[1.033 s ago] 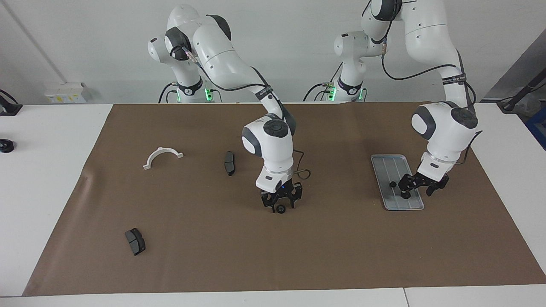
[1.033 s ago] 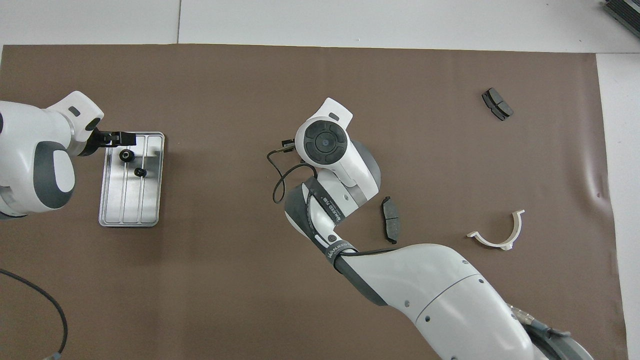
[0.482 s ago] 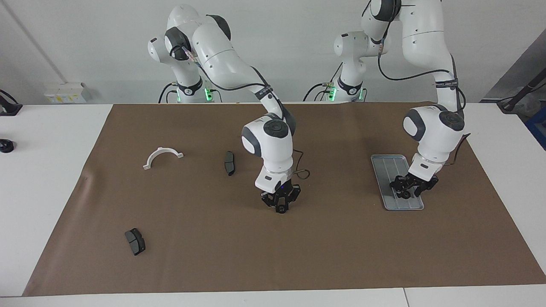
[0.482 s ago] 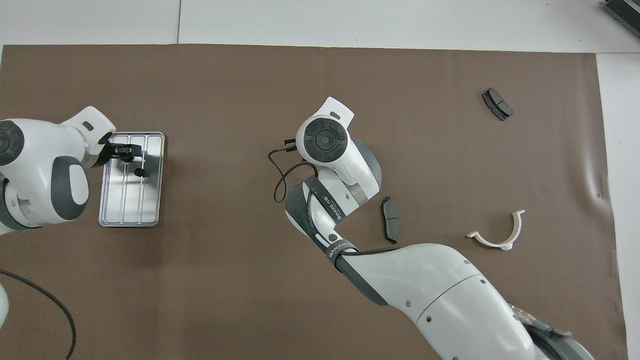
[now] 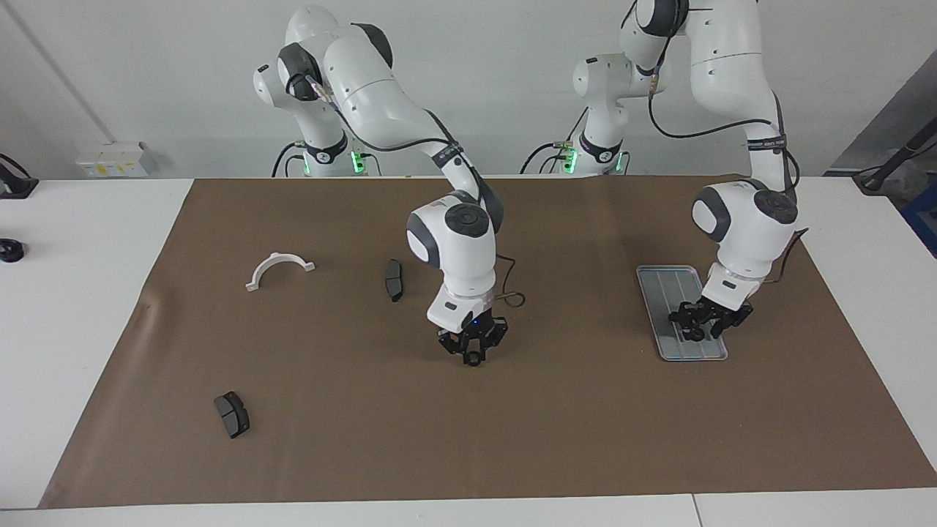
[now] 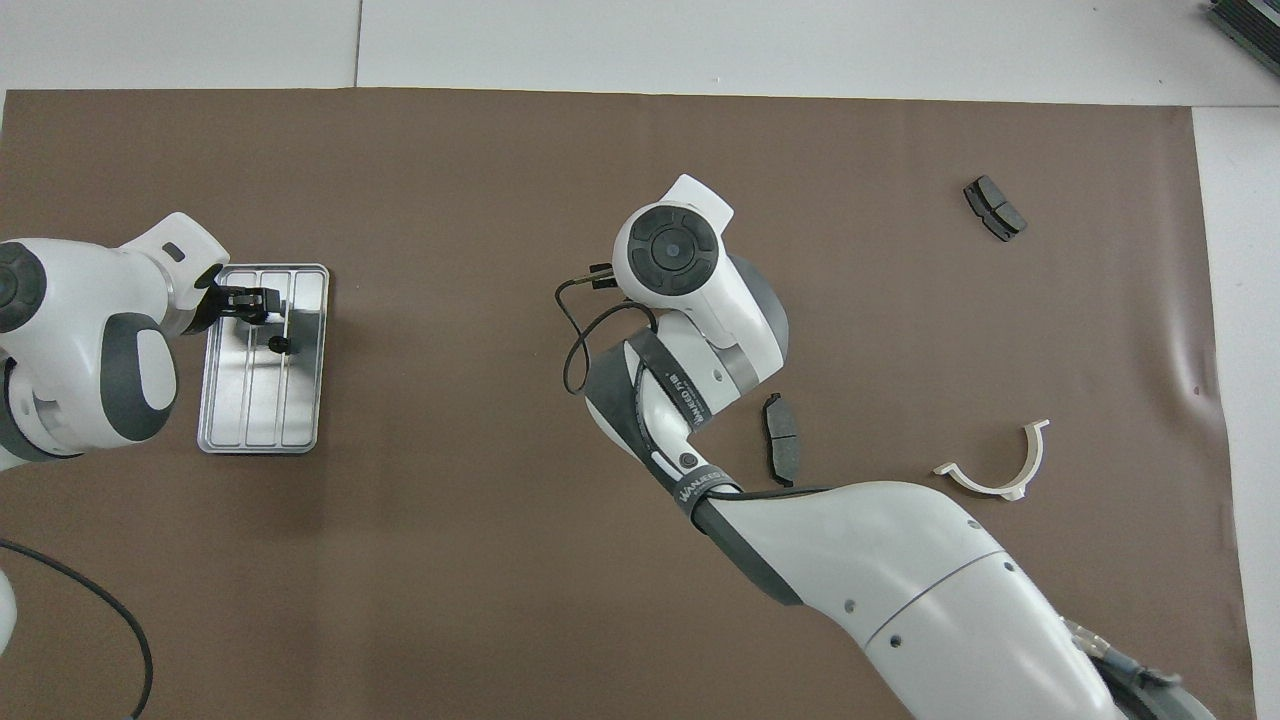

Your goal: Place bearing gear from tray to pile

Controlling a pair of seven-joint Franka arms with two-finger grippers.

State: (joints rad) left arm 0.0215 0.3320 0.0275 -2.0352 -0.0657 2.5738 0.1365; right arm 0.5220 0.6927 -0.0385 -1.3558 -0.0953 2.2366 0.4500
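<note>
My right gripper [image 5: 473,354] is shut on a small black bearing gear [image 5: 474,359] and holds it just above the mat's middle. In the overhead view its own wrist [image 6: 672,250] hides it. My left gripper [image 5: 701,323] is low over the silver tray [image 5: 662,282], right at a second black gear [image 5: 692,336]. It also shows in the overhead view [image 6: 250,300]. A third gear [image 6: 281,345] lies on the tray [image 6: 260,420] beside it. The pile is a white half-ring bracket [image 5: 280,269] and two dark brake pads [image 5: 394,279] [image 5: 232,414], spread toward the right arm's end.
A brown mat [image 5: 585,439] covers the white table. A black cable loop [image 5: 512,296] hangs at the right wrist. The bracket [image 6: 995,465] and brake pads [image 6: 781,452] [image 6: 995,208] also show in the overhead view. A small black object [image 5: 9,250] sits at the table's edge.
My right gripper shut on the gear on the mat and carried it a little toward the pile. My left gripper moved in over the tray to the gear there and stopped.
</note>
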